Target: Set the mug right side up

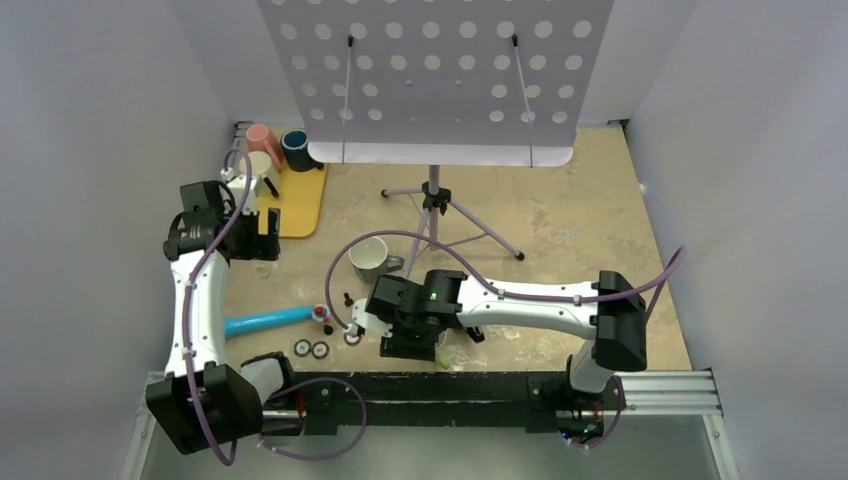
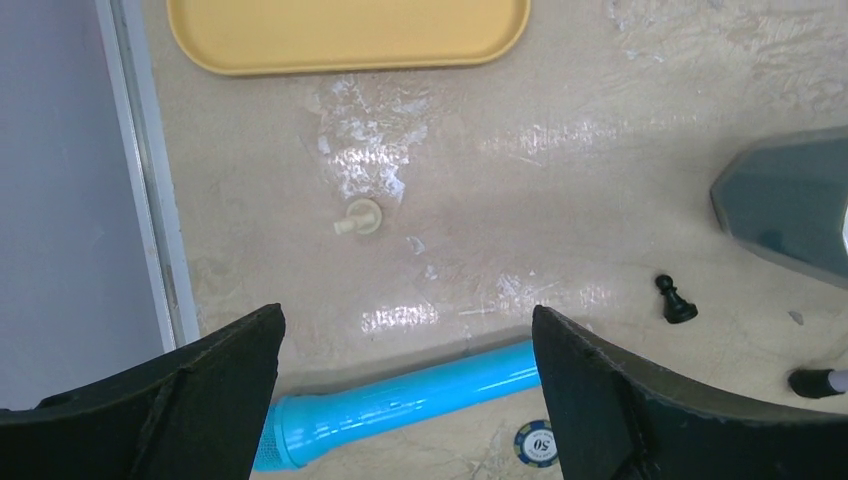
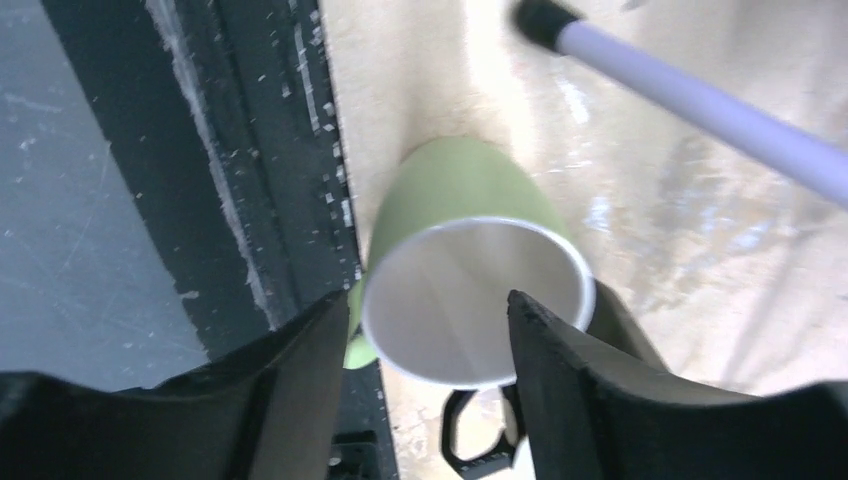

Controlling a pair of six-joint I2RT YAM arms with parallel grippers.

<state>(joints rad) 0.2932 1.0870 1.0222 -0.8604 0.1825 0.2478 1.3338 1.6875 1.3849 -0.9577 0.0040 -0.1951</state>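
Note:
The mug (image 3: 470, 230) is pale green outside and white inside. In the right wrist view its open mouth faces the camera, and it stands beside the black front rail. Its green handle (image 3: 356, 350) pokes out at the lower left. My right gripper (image 3: 428, 305) is open around the rim, with the left finger just outside the wall and the right finger over the mouth. I cannot tell if either touches it. In the top view the gripper (image 1: 412, 348) covers the mug, leaving a green sliver (image 1: 441, 357). My left gripper (image 2: 405, 320) is open and empty, far away.
A grey mug (image 1: 370, 258) stands by the music stand's tripod legs (image 1: 470, 230); one leg (image 3: 700, 100) passes close behind the green mug. A blue tube (image 2: 400, 400), poker chips (image 2: 536, 442) and a black pawn (image 2: 676, 300) lie at the left. A yellow tray (image 1: 300, 200) holds cups.

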